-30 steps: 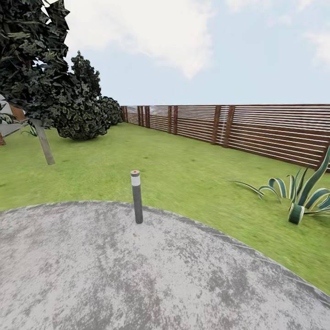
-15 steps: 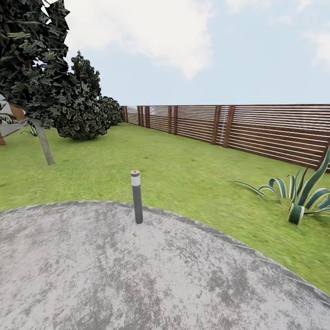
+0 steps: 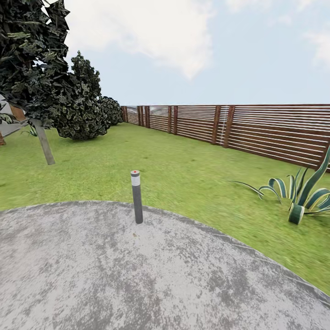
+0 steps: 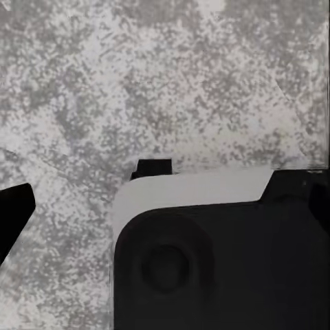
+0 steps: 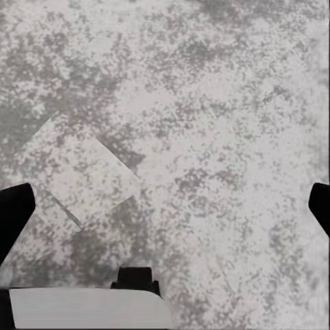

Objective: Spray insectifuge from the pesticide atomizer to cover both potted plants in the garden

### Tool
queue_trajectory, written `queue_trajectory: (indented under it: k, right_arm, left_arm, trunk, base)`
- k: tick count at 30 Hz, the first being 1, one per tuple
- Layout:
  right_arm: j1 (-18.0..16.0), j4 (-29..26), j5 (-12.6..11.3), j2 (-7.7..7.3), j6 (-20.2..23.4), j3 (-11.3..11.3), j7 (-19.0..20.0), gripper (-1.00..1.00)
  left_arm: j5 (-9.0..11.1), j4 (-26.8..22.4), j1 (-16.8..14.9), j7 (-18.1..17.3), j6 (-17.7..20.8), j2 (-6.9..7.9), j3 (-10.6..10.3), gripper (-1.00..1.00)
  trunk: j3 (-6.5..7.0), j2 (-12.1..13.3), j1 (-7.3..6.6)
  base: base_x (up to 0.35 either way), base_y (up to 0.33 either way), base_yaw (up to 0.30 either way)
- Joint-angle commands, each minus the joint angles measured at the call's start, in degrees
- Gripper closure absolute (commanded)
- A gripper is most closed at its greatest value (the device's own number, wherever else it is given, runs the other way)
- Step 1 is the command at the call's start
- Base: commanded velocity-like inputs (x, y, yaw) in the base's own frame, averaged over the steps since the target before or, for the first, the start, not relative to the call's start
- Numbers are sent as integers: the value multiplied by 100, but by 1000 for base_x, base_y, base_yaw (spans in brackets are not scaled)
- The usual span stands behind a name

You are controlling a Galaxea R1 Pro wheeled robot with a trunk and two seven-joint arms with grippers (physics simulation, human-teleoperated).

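1. Where the pesticide atomizer and the two potted plants lie cannot be told from this standpoint, so neither can the bottle's position relative to either tool.
2. The garden (image 3: 183,174) ahead is lawn running to a brown slat fence (image 3: 275,133), with dark trees (image 3: 36,68) on the left and a big striped agave (image 3: 302,197) growing from the grass on the right (not one of the plants to spray).
3. Nearer, a slim bollard lamp (image 3: 136,197) stands upright at the rim of the round grey stone patio (image 3: 114,275), where the robot appears to be standing.
4. The left tool (image 4: 165,206) and the right tool (image 5: 165,206) both point down at mottled stone, fingers spread wide apart and clamped on nothing.
5. The step in hand looks like searching. To do it well, I would turn the base slowly to sweep the rest of the patio and lawn, keep both arms tucked, steer clear of the lamp, and look low for something small and dark green.
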Motion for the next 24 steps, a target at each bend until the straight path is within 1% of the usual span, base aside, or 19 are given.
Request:
queue_trajectory:
  k: [1, 4, 7, 8, 9, 10, 11, 14, 17, 19, 20, 22, 24]
  right_arm:
    - [3, -398, -4, -90, -29, -1, -13, -100]
    - [3, -842, -6, -141, -40, -2, -15, -100]
    - [-9, -1197, -6, -156, -48, -4, -15, -100]
    - [-13, -1339, -6, -160, -56, -8, -15, -100]
    - [-96, -1651, -12, -162, -77, -17, -12, -100]
    - [-170, -1698, -10, -161, -79, -18, -10, -100]
    - [-314, -1727, -5, -160, -81, -19, -8, -100]
    - [-522, -1737, 0, -165, -82, -19, -10, -100]
    - [-600, -1735, 6, -181, -82, -46, -14, -100]
    - [-623, -1732, 4, -205, -83, -106, -9, -100]
    - [-629, -1728, 5, -211, -83, -132, -8, -100]
    - [-635, -1715, 11, -189, -83, -152, -7, -100]
    - [-637, -1711, 15, -170, -83, -148, -7, -100]
  left_arm:
    - [5, -80, -114, -5, -160, 2, -4, -100]
    - [7, -271, -300, -6, -214, 3, -4, -100]
    - [8, -496, -475, -6, -226, 7, -3, -100]
    - [8, -602, -544, -6, -229, 10, -4, -100]
    - [10, -922, -709, -7, -238, 13, -2, -100]
    - [12, -1025, -745, -7, -241, 12, -1, -100]
    - [14, -1166, -792, -6, -256, 7, -1, -100]
    - [15, -1307, -888, 0, -256, -7, 3, -100]
    - [15, -1336, -890, 8, -267, -1, 20, -100]
    - [16, -1291, -876, 10, -329, 29, 58, -100]
    - [16, -1263, -876, 10, -433, 44, 90, -100]
    - [16, -1160, -878, 11, -781, 86, 178, -100]
    - [17, -1072, -879, 11, -925, 96, 211, -100]
  trunk:
    - [-6, -3, 0]
    - [-6, -3, 0]
    - [-6, -3, 0]
    - [-6, -3, 0]
    - [-6, -3, 0]
    - [-6, -3, 0]
    - [-6, -3, 0]
    - [-6, -3, 0]
    - [-6, -3, 0]
    - [-6, -3, 0]
    - [-6, -3, 0]
    - [-7, -3, 0]
    - [-10, -3, 0]
  base:
    - [0, 0, 0]
    - [0, 0, 0]
    - [0, 0, 0]
    - [0, 0, 0]
    - [0, 0, 0]
    - [0, 0, 0]
    - [0, 0, 0]
    - [0, 0, 0]
    - [0, 0, 0]
    - [0, 0, 0]
    - [0, 0, 0]
    - [0, 0, 44]
    - [0, 0, 130]
